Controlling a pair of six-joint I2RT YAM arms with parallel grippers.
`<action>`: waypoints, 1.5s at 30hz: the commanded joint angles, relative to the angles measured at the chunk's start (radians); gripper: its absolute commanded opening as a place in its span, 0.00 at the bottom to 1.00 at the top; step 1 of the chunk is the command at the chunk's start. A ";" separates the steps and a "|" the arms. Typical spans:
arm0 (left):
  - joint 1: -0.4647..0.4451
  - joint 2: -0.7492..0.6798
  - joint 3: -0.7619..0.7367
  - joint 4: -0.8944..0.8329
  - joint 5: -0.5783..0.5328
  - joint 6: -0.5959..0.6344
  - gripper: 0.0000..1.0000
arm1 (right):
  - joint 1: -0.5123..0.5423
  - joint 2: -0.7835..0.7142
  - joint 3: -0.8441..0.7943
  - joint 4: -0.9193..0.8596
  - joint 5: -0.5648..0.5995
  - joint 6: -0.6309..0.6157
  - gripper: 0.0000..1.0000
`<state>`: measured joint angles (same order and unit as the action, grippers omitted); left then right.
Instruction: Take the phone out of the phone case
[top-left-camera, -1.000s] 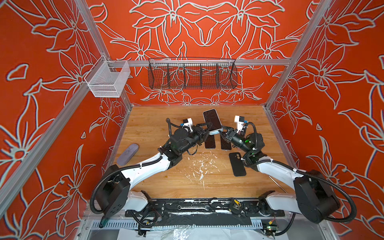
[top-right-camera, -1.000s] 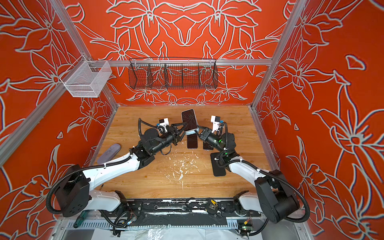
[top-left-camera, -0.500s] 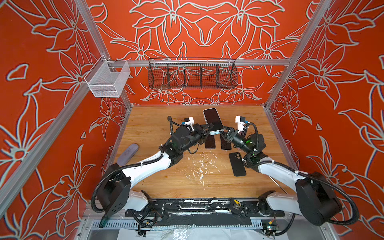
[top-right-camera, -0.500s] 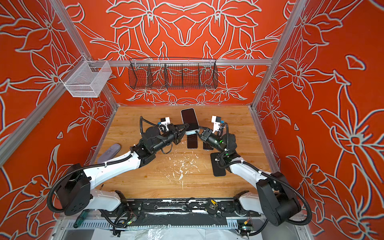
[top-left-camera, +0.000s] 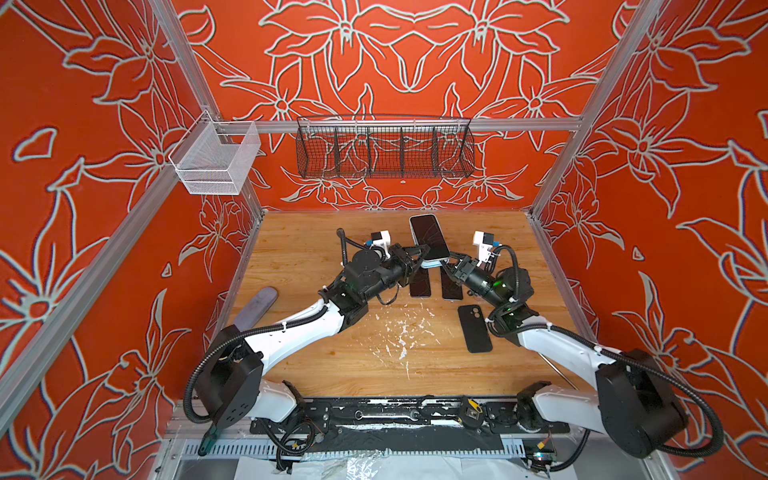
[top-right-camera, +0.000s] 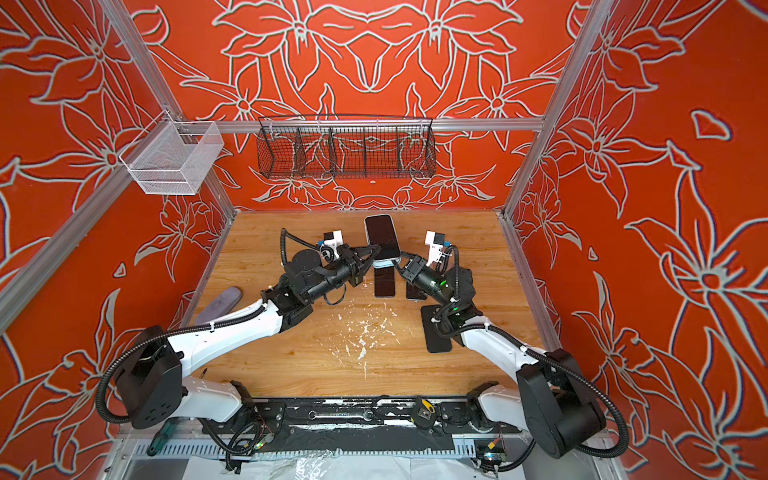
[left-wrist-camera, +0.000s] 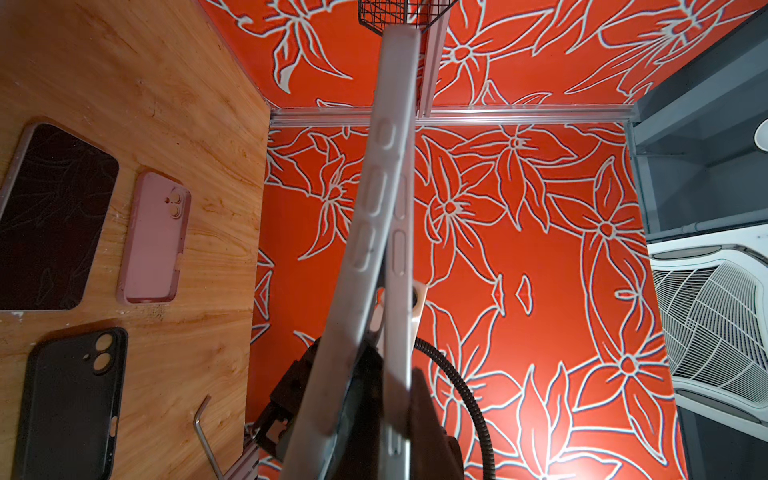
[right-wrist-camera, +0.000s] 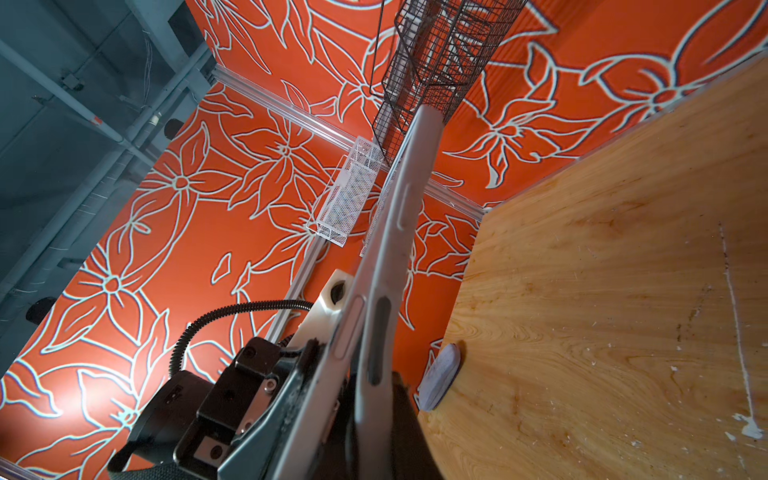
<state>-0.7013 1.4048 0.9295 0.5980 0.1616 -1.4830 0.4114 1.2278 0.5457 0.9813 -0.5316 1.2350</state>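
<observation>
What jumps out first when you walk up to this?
Orange walls covered in white flower outlines surround everything. At the back middle of the wooden table, the left gripper and right gripper clamp one black-screened phone in a pale case between them, raised off the table. A black wire basket hangs on the back wall.

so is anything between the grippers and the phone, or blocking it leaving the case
nothing visible does. left gripper and right gripper are both shut on the cased phone in the air, and the case stands away from it at the gripped end
</observation>
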 joint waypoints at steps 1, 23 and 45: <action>-0.001 -0.007 0.048 0.091 0.009 0.021 0.00 | 0.013 -0.025 -0.010 -0.008 -0.032 -0.025 0.01; -0.007 -0.043 0.183 0.060 0.127 -0.055 0.00 | 0.008 -0.007 0.079 -0.406 0.145 -0.234 0.01; -0.041 -0.287 -0.022 -0.061 0.052 0.003 0.00 | -0.015 0.056 0.080 -0.399 0.173 -0.266 0.01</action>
<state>-0.7341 1.1397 0.9058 0.4580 0.2234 -1.5047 0.3988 1.2709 0.6254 0.5652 -0.3721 0.9726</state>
